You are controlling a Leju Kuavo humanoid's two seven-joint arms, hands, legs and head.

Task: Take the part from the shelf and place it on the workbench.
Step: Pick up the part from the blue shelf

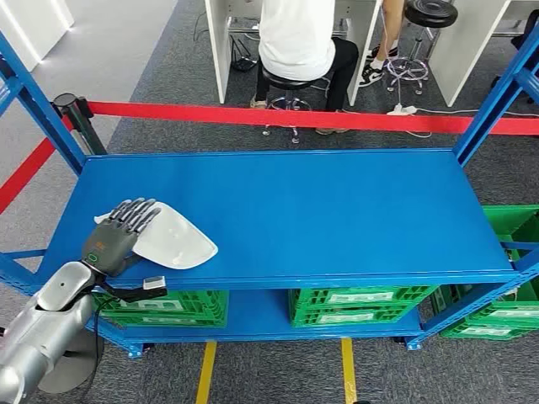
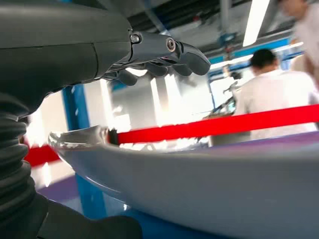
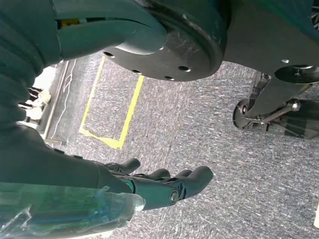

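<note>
The part [image 1: 174,240] is a white curved shell lying at the front left of the blue shelf top [image 1: 305,210]. My left hand [image 1: 120,229] reaches over its left end, fingers stretched out flat above it. In the left wrist view the fingers [image 2: 165,52] hover over the part [image 2: 211,189] with a clear gap, and the thumb lies lower down beside its rim; nothing is gripped. My right hand [image 3: 150,186] hangs beside my body over grey carpet, its fingers loosely extended and holding nothing.
Blue uprights [image 1: 38,109] [image 1: 496,101] stand at the shelf's ends. Green crates [image 1: 356,305] sit on the lower level. A red barrier tape [image 1: 286,118] runs behind the shelf, and beyond it a person [image 1: 296,42] sits on a stool at white desks.
</note>
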